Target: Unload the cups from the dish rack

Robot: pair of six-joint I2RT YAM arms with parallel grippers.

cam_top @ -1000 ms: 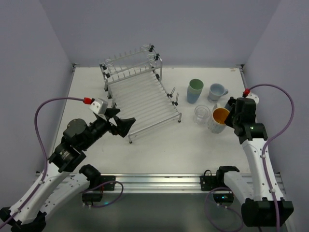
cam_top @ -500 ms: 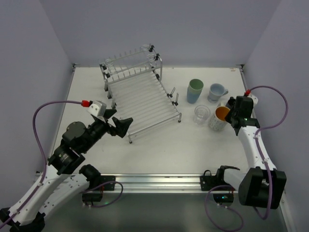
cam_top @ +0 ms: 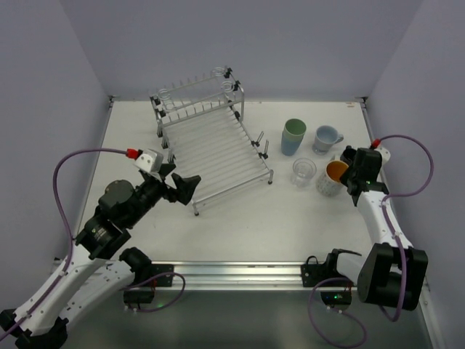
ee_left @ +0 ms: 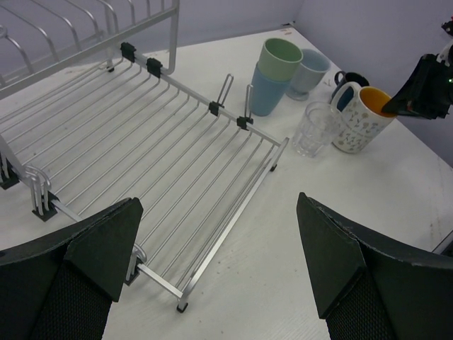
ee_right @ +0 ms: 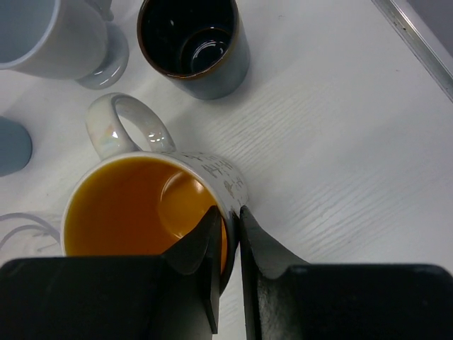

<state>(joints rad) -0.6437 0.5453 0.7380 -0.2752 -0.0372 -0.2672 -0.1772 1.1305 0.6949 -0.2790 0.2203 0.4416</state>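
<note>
Right gripper narrow, pinching rim of white cup | tilted a second ago, now upright beside clear glass | left gripper wide, empty, just short of dish rack | rack bare, likely only release left

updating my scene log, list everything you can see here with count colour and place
dish rack: 1, silver wire, left-centre of table, no cups on it
green tumbler: 1, pale green, nested in the blue tumbler
blue tumbler: 1, light blue, right of the rack
grey mug: 1, pale grey, right of the tumblers
dark mug: 1, dark blue, far right
clear glass: 1, nearer than the tumblers
white cup: 1, orange inside, right of the glass
table: 1, white
left gripper: black, open, by the rack's near corner
right gripper: black, shut on the white cup's rim
</note>
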